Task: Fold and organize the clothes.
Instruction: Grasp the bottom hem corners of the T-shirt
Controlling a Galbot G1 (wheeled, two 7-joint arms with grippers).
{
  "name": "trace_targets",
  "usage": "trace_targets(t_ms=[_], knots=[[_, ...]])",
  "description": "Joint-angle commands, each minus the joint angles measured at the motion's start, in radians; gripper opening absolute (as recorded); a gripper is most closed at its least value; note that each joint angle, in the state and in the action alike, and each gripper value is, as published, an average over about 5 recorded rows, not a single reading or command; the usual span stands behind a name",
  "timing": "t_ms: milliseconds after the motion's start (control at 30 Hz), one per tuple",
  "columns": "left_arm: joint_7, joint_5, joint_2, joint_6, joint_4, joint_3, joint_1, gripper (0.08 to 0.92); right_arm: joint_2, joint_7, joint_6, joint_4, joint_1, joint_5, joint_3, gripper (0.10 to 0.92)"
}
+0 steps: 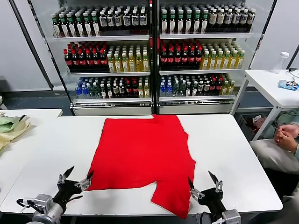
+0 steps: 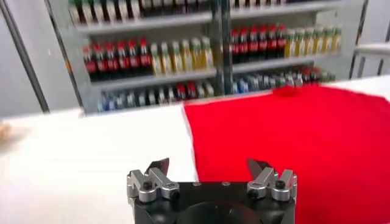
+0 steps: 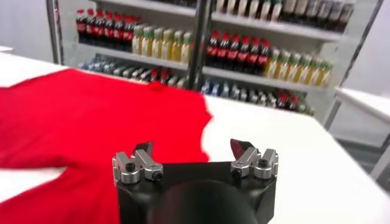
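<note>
The red T-shirt (image 1: 142,156) lies spread flat on the white table (image 1: 233,154), plain side up, with one corner reaching the near edge at the front right. My left gripper (image 1: 79,173) is open and empty, just off the shirt's near left corner. My right gripper (image 1: 200,178) is open and empty, beside the shirt's near right corner. In the left wrist view the open gripper (image 2: 208,164) hovers at the shirt's edge (image 2: 292,134). In the right wrist view the open gripper (image 3: 192,147) is over the shirt's edge (image 3: 91,122).
A pale green and yellowish cloth heap (image 1: 11,128) lies on the table to the left. Shelves of bottles (image 1: 149,51) stand behind the table. A person's clasped hands (image 1: 286,135) are at the right. A side table (image 1: 275,84) stands at the back right.
</note>
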Motion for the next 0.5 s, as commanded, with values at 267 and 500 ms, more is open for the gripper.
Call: trace_targets(t_ms=[267,500], knots=[[-0.086,-0.114,0.025,0.147,0.002,0.0,0.024,0.823,0.006,0.056,-0.043,-0.049,-0.01,-0.008,-0.117,0.823],[-0.088,-0.118,0.017,0.149,0.009,0.003,0.02,0.823,0.005,0.086,-0.065,-0.046,-0.016,0.021,-0.127,0.822]])
